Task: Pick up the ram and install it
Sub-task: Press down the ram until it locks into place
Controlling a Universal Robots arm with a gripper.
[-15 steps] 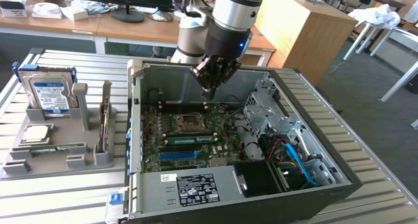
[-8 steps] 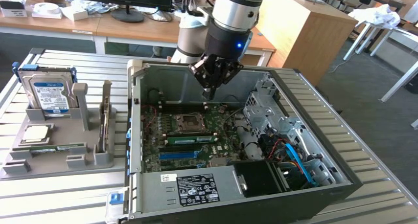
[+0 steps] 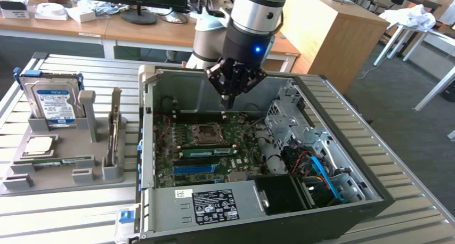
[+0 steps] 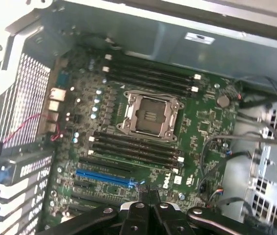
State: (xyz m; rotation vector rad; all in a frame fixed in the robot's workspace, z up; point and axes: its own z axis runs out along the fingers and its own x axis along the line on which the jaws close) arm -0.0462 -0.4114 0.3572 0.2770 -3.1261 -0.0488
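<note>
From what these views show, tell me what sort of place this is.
Probably a robotics lab or workshop bench set up for PC assembly. An open computer case lies on a slatted metal table, a grey fixture beside it holds parts, and wooden office desks with a monitor stand behind.

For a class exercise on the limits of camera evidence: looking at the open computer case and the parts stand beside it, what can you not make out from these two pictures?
- Ram on the grey stand, exterior view: label and chips too small to read.
- Gripper, wrist view: cut off by the picture's edge.
- Motherboard, wrist view: markings blurred.
</note>
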